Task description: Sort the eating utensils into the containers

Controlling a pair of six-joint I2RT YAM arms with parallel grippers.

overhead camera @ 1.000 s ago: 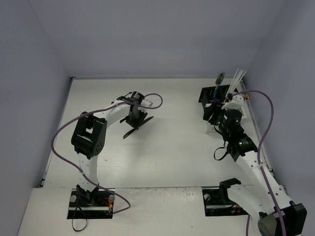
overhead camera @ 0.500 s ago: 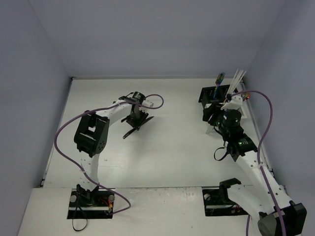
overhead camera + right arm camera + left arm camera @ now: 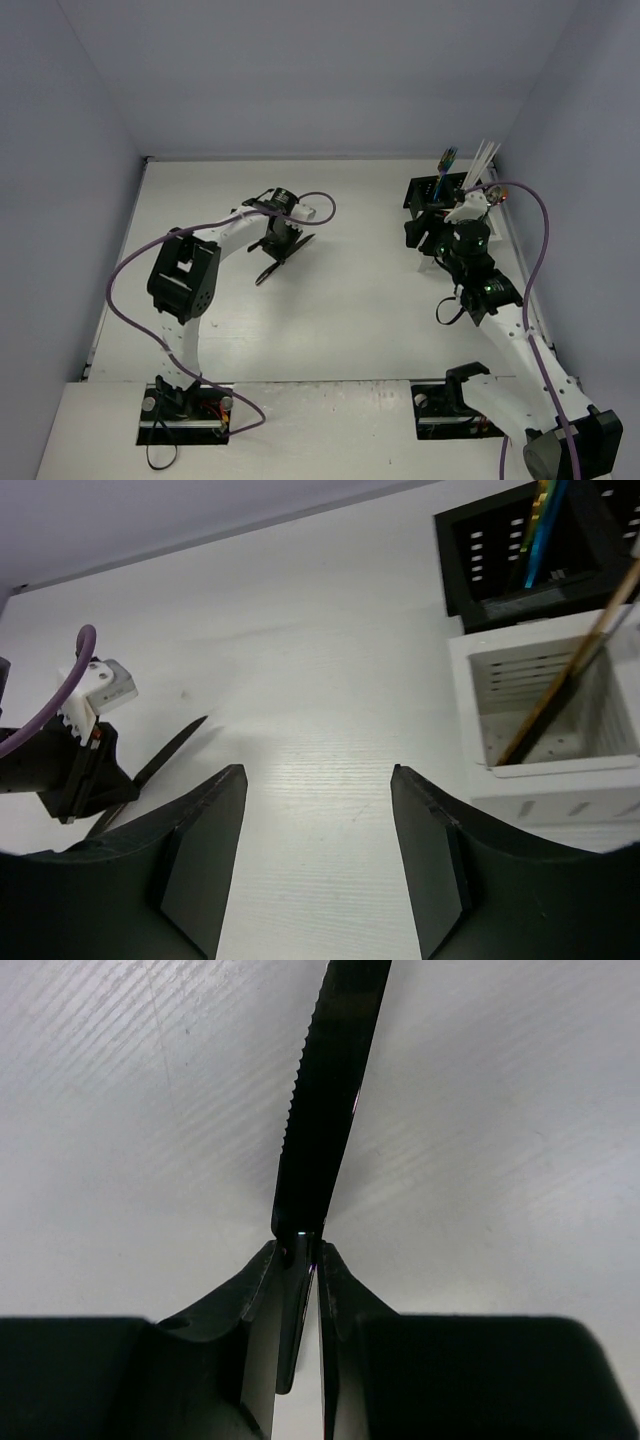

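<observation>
Now, your left gripper [image 3: 298, 1245] is closed tight on the handle of a black knife [image 3: 325, 1090]. The serrated blade points away from the fingers, low over the white table [image 3: 120, 1110], left of the middle. Your right gripper [image 3: 318, 780] stands open, with nothing between its jaws, near the white caddy [image 3: 540, 790] at the far right. One slim utensil [image 3: 560, 680] leans inside that caddy. Just beyond it, the black caddy [image 3: 452, 560] holds blue and gold handles [image 3: 538, 530]. Pale lilac walls [image 3: 300, 80] close the table in.
</observation>
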